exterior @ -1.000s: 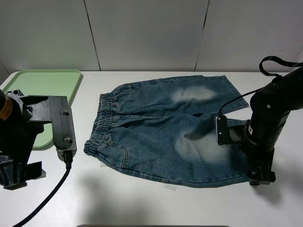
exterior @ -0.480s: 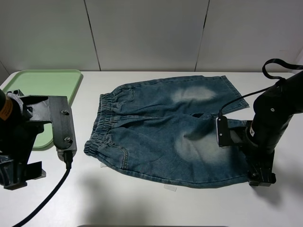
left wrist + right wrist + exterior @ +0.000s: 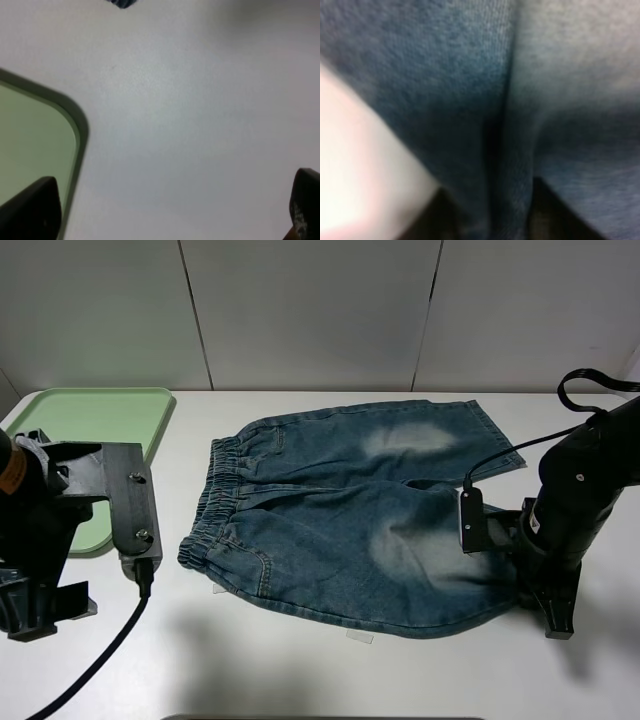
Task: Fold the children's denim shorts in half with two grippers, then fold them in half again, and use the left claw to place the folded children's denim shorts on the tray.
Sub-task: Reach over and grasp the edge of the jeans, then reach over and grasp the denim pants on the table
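Right jaws closed, faded shorts hem pinched

This looks like a robotics lab bench, not a home or a shop. A bare flat white tabletop stands against a plain white panelled wall with thin dark seams. A bulky black jointed robot arm on the left and another on the right stand over it, trailing looping black cables. The only props laid out are small blue-green washed denim shorts and a flat pale green plastic tray.
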You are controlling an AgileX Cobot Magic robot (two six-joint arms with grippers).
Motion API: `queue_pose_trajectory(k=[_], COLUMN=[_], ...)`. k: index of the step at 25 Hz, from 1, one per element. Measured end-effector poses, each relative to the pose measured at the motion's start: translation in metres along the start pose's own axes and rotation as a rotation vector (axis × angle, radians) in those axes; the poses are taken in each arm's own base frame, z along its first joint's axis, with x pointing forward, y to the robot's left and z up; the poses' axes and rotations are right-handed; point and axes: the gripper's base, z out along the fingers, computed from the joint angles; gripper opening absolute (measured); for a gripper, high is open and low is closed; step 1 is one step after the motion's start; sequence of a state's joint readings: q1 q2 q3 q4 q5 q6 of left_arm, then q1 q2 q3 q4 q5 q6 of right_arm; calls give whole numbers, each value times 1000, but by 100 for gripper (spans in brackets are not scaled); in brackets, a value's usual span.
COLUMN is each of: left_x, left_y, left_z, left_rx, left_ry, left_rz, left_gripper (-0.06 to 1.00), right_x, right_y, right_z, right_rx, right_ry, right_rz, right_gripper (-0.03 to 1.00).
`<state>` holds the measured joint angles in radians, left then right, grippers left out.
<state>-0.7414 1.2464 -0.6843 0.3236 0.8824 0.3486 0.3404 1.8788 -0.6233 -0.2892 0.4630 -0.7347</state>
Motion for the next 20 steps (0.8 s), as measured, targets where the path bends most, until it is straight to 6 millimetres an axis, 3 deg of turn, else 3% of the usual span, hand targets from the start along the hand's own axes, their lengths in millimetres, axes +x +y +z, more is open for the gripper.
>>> queue_pose_trajectory(k=[1,3,13,20], left_x=[0,0,-6,-32], left_y=[0,0,2,8], left_z=[0,0,1,28], left_rx=[0,0,-22,13], left_ry=[0,0,-63,-39], left_rz=[0,0,1,46], left_gripper=[90,90,89,88], right_x=[-1,-1,0,0], right_y=[-1,-1,-1,-1], right_z=[0,0,0,0], right_rx=[8,11,13,13], right_ry=[-6,-7,-6,-6], right_rz=[1,5,3,3], right_gripper=[4,-1,-1,-1])
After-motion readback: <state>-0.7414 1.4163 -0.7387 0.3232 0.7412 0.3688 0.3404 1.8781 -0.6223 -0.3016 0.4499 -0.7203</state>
